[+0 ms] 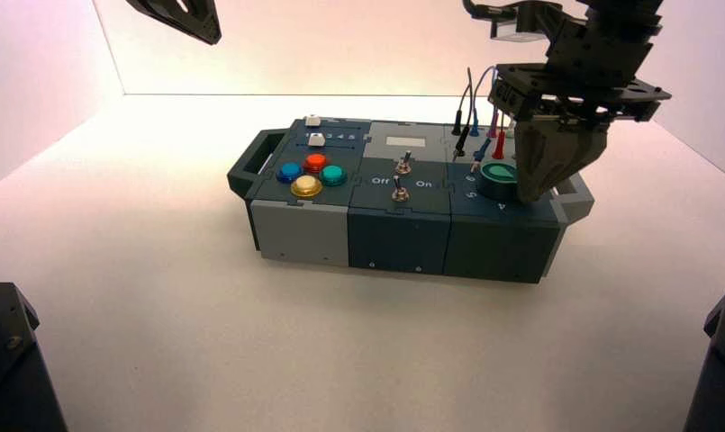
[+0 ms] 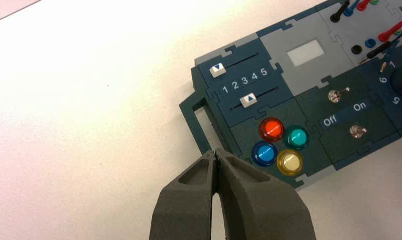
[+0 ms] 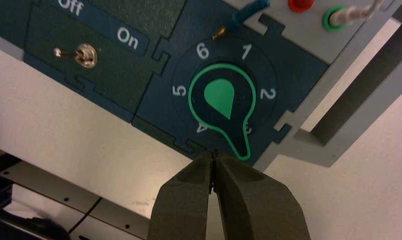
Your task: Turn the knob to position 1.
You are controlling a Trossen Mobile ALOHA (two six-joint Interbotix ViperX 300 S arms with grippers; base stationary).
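The green teardrop knob sits on the dark box's right end, ringed by numbers 1 to 6. Its pointed tip lies over the 3, next to the 4. It also shows in the high view. My right gripper is shut and empty, its fingertips just beside the knob's tip, at the box's front edge; in the high view it hangs right of the knob. My left gripper is shut and empty, held high over the box's left end, and shows at the top left of the high view.
The box carries four round push buttons, two white sliders, two metal toggle switches marked Off and On, and plugged wires behind the knob. A grey handle juts from the box's right end.
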